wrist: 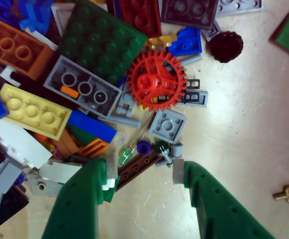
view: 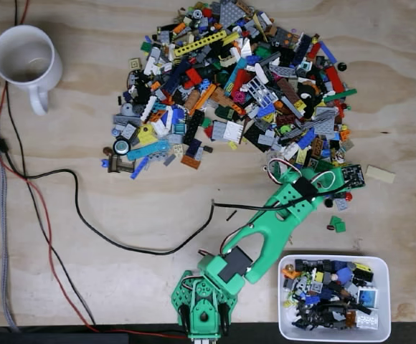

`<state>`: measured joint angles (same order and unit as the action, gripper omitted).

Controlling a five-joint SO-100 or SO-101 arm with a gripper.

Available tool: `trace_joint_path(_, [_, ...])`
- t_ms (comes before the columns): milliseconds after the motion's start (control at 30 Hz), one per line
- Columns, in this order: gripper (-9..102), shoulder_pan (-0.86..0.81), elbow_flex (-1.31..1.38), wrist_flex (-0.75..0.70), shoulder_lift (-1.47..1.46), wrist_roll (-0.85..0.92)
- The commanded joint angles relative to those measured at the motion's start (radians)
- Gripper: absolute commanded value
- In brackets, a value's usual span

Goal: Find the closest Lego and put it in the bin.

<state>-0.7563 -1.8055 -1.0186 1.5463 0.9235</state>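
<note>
**Pincer spread at the near edge of the Lego heap**

In the fixed view the green arm reaches up and to the right from its base at the bottom edge, and the pincer (view: pixel 328 177) sits at the lower right fringe of the big Lego pile (view: pixel 229 86) on the plywood worktop (view: pixel 86 236). The white bin (view: pixel 335 297), already holding a layer of pieces, lies below the pincer, back beside the arm's base. A white mug (view: pixel 25 61) stands well apart at the upper left, and black and red cables cross the worktop on the left.

In the wrist view the pincer (wrist: pixel 139 174) is spread, its two green fingers entering from the bottom edge with bare worktop between them. Nothing is held. Just ahead of the gap lies a dark brown strip (wrist: pixel 138 169) with a row of holes, its long axis slanting from lower left near the left finger to upper right toward the right one. Its left end appears to touch the left fingertip. Beyond it sit a small grey plate (wrist: pixel 168 126) and a red gear (wrist: pixel 156 80).

The brown strip looks like the closest piece. Since it lies diagonally across the gap, a short advance and a slight wrist turn would probably let the fingers close across its narrow width.
</note>
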Motion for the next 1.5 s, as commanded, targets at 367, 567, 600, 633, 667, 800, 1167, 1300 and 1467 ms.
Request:
trace_joint_path(367, [14, -0.064, 0.371, -0.038, -0.193, -0.043])
trace_joint_path(567, [14, -0.063, 0.407, -0.041, -0.249, -0.055])
trace_joint_path(600, [14, -0.063, 0.411, -0.04, -0.255, -0.06])
trace_joint_path(633, [13, -0.063, 0.413, -0.037, -0.258, -0.064])
trace_joint_path(667, [13, -0.061, 0.413, -0.035, -0.261, -0.064])
trace_joint_path(800, [11, -0.06, 0.417, -0.035, -0.264, -0.071])
trace_joint_path(1167, [4, -0.063, 0.423, -0.02, -0.275, -0.069])
trace_joint_path(1300, [2, -0.06, 0.433, -0.021, -0.273, -0.067])
trace_joint_path(1467, [2, -0.029, 0.565, -0.126, -0.213, -0.1])
